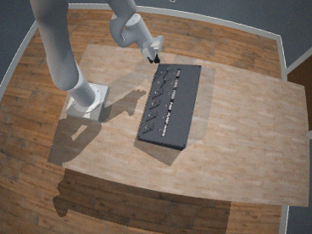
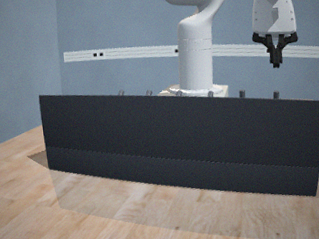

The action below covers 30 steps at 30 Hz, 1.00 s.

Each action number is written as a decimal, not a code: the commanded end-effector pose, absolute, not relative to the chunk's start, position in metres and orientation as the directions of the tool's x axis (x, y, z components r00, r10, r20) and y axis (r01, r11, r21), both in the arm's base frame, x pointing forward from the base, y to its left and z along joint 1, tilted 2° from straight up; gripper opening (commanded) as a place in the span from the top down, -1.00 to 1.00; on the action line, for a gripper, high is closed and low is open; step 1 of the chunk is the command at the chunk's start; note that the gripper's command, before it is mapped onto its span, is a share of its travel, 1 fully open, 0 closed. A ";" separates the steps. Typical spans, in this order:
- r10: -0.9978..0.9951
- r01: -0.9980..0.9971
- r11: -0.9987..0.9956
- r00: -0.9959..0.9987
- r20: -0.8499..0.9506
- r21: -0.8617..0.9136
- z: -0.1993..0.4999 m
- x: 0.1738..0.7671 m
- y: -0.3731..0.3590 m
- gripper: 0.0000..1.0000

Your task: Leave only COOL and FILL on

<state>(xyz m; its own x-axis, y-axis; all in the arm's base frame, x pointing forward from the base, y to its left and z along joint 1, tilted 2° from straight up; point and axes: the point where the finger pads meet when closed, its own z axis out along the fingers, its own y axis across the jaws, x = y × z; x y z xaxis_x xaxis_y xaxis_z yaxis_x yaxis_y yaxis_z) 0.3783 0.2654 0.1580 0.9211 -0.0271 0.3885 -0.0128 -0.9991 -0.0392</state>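
A dark grey console [image 1: 171, 106] lies flat on a pale wooden table [image 1: 254, 140], set at a slight angle to the table's edges. It is a long, low box. Down its top face runs a row of small toggle switches [image 1: 154, 102], and beside them a column of white labels [image 1: 171, 99] (too small and blurred from overhead to read, so I cannot tell which one is COOL or FILL, nor which switches are on).

From the side view, only the console's plain back wall [image 2: 179, 144] shows, with the tips of six switch levers [image 2: 242, 93] poking up above its upper edge.

A white robot arm [image 1: 55, 47] stands on a square pale base plate [image 1: 103, 90] beside the console, on the side nearest the switches. The arm reaches up and over toward the console's far short end.

The gripper [image 1: 154, 58] hangs just beyond that end of the console, near the corner by the first switch. In the side view the gripper [image 2: 276, 61] points straight down and sits above the level of the lever tips, apart from the console. Its black fingers [image 2: 272, 56] are pressed fully together with nothing between them.
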 end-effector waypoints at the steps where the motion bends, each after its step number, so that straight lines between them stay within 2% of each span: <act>1: -0.024 -0.020 -1.000 0.929 0.368 -0.015 0.177 0.372 0.265 1.00; 15: -0.024 -0.020 -1.000 0.929 0.368 -0.015 0.196 0.364 0.265 1.00; 16: -0.024 -0.020 -1.000 0.929 0.368 -0.015 0.196 0.364 0.265 -1.00; 30: -0.024 -0.020 -1.000 0.929 0.368 -0.015 0.196 0.364 0.265 -1.00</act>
